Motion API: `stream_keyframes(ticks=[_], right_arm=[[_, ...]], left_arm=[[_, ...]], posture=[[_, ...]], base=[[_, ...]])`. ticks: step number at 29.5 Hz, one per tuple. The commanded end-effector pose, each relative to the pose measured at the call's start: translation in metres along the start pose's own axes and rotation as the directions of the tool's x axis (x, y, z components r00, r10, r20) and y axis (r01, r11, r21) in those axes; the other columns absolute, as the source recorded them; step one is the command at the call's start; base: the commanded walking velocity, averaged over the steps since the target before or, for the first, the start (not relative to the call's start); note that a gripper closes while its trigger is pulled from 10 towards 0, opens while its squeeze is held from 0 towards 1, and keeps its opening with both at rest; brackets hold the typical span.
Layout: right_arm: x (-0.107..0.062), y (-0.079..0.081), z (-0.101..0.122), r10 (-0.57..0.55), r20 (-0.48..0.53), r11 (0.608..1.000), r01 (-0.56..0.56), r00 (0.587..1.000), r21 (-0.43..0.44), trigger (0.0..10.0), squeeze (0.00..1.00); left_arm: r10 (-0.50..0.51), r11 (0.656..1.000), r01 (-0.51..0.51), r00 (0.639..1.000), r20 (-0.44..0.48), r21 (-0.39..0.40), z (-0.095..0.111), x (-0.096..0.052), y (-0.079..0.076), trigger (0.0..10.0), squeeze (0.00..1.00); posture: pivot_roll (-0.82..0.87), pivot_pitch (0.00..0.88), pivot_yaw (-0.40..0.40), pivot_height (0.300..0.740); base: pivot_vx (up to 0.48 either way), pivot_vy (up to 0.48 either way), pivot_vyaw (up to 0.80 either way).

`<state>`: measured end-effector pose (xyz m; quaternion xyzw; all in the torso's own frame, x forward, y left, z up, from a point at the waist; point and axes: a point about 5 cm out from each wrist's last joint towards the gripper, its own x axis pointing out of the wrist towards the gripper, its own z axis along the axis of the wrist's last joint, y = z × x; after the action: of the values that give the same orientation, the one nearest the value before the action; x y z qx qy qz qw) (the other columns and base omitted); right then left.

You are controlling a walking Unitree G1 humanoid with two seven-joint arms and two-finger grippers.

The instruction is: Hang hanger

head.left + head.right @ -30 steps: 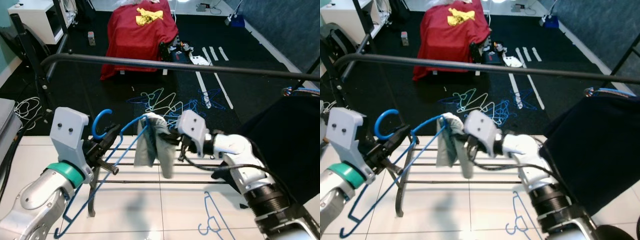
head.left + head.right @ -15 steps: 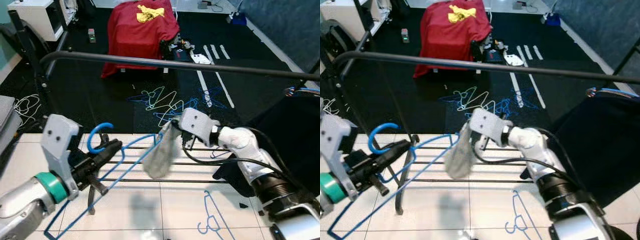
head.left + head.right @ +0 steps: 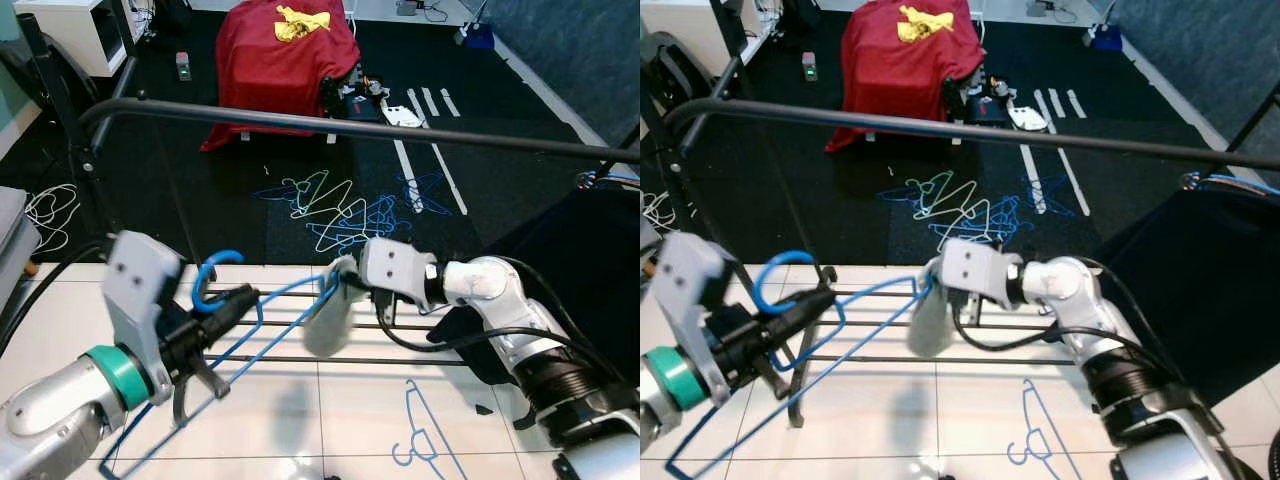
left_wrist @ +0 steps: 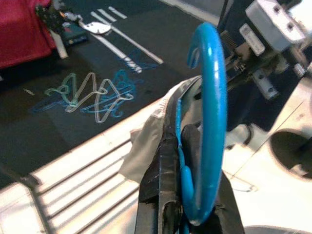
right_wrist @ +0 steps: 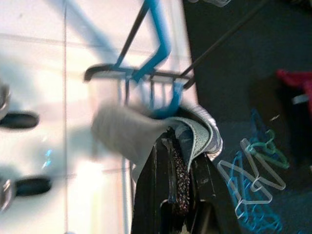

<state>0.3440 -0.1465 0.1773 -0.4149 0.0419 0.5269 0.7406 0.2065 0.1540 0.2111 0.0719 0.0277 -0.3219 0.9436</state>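
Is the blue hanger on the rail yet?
No. The blue hanger is held in the left gripper, below the black rail.

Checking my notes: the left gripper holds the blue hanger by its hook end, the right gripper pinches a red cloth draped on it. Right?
Not quite. The cloth in the right gripper is grey, as the right eye view shows. The left gripper does hold the blue hanger near its hook.

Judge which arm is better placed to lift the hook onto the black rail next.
Left. The left gripper is shut on the blue hanger just below its hook, below the black rail. The right gripper is shut on the grey garment at the hanger's far end.
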Motion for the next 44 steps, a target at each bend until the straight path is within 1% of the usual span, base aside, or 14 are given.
stream_keyframes(ticks=[1,2,3,4,7,12,22,28,31,34,38,40,42,44], right_arm=[[0.001,0.006,-0.006,0.043,-0.025,0.999,-0.042,0.999,0.006,10.0,0.0],[0.001,0.006,-0.006,0.043,-0.025,0.999,-0.042,0.999,0.006,10.0,0.0],[0.002,0.008,-0.01,0.085,-0.027,0.995,-0.083,0.996,0.056,10.0,0.0],[0.002,0.008,-0.01,0.085,-0.027,0.995,-0.083,0.996,0.056,10.0,0.0],[0.005,0.015,-0.005,0.198,0.006,0.98,-0.198,0.98,0.012,10.0,0.0],[0.01,0.018,0.002,0.248,0.013,0.966,-0.246,0.969,-0.073,10.0,0.0],[0.022,0.014,0.015,0.294,0.023,0.947,-0.288,0.956,-0.143,10.0,0.0],[0.017,0.015,0.009,0.321,-0.034,0.924,-0.321,0.946,-0.207,10.0,0.0],[0.009,0.016,0.003,0.352,-0.157,0.852,-0.385,0.923,-0.354,10.0,0.0],[0.007,0.016,0.001,0.353,-0.184,0.834,-0.397,0.918,-0.382,10.0,0.0],[0.007,0.015,0.0,0.342,-0.183,0.841,-0.387,0.922,-0.379,10.0,0.0],[0.01,0.012,0.0,0.322,-0.156,0.868,-0.357,0.934,-0.345,10.0,0.0],[0.01,0.012,0.0,0.322,-0.156,0.868,-0.357,0.934,-0.345,10.0,0.0],[0.014,0.009,0.001,0.302,-0.135,0.887,-0.33,0.944,-0.323,10.0,0.0]], left_arm=[[-0.004,0.999,0.003,1.0,0.011,0.05,0.001,0.0,-0.004,10.0,0.0],[-0.004,0.999,0.003,1.0,0.011,0.05,0.001,0.0,-0.004,10.0,0.0],[0.036,0.98,-0.039,0.999,0.023,0.194,0.001,0.002,-0.003,10.0,0.0],[0.036,0.98,-0.039,0.999,0.023,0.194,0.001,0.002,-0.003,10.0,0.0],[0.066,0.933,-0.083,0.996,0.058,0.35,0.006,-0.002,0.001,10.0,0.0],[0.022,0.896,-0.043,0.998,0.052,0.441,0.007,-0.008,-0.002,10.0,0.0],[-0.067,0.889,0.062,0.998,-0.006,0.453,-0.004,-0.008,-0.012,10.0,0.0],[-0.116,0.91,0.125,0.992,-0.048,0.394,-0.013,-0.01,-0.019,10.0,0.0],[-0.132,0.902,0.141,0.99,-0.051,0.408,-0.012,-0.007,-0.015,10.0,0.0],[-0.135,0.898,0.145,0.989,-0.054,0.416,-0.012,-0.008,-0.013,10.0,0.0],[-0.132,0.908,0.142,0.99,-0.052,0.393,-0.008,-0.01,-0.009,10.0,0.0],[-0.152,0.937,0.158,0.987,-0.044,0.312,0.0,-0.016,-0.005,10.0,0.0],[-0.152,0.937,0.158,0.987,-0.044,0.312,0.0,-0.016,-0.005,10.0,0.0],[-0.211,0.948,0.216,0.976,-0.046,0.234,0.002,-0.019,-0.01,10.0,0.0]], posture=[[0.03,0.093,0.019,0.74],[0.03,0.093,0.019,0.74],[0.03,0.088,0.018,0.74],[0.03,0.088,0.018,0.74],[0.03,0.089,0.014,0.74],[0.04,0.093,0.012,0.74],[0.03,0.104,0.008,0.74],[0.03,0.115,0.005,0.74],[0.02,0.129,0.001,0.74],[0.02,0.13,0.001,0.74],[0.03,0.134,0.001,0.74],[0.04,0.14,-0.003,0.74],[0.04,0.14,-0.003,0.74],[0.04,0.144,-0.003,0.74]], base=[[0.0,0.0,0.0],[0.0,0.0,0.0],[0.0,0.0,0.0],[0.0,0.0,0.0],[0.0,0.0,0.0],[0.0,0.0,0.0],[0.0,0.0,0.0],[0.0,0.0,0.0],[0.0,0.0,0.0],[0.0,0.0,0.0],[0.0,0.0,0.0],[0.0,0.0,0.0],[0.0,0.0,0.0],[0.0,0.0,0.0]])
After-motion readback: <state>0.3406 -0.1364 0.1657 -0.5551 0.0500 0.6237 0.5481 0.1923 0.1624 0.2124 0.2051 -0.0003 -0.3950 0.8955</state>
